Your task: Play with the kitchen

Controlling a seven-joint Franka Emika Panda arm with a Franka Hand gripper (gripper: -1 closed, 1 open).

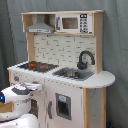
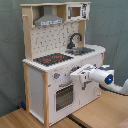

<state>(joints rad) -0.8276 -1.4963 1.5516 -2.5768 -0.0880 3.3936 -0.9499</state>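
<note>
The kitchen [image 1: 70, 50] is a tall white and light-wood toy unit, seen in both exterior views [image 2: 50, 35]. On its worktop are a black-red hob [image 1: 37, 65], a sink [image 1: 72, 74] and a black faucet [image 1: 85, 57]. A grey hood [image 2: 49, 20] and a small microwave [image 2: 76, 11] sit on top. My gripper [image 2: 74, 75] is held level in front of the knob panel, just above the oven door [image 2: 63, 96]. In the first exterior view the gripper [image 1: 36, 87] is at the kitchen's lower left front.
The kitchen stands on a wooden table [image 2: 100, 112] with a seam running across it. A grey curtain [image 1: 10, 30] hangs behind. My white arm [image 2: 107, 78] reaches in from the second exterior view's right. A cabinet door [image 1: 62, 105] fills the front under the sink.
</note>
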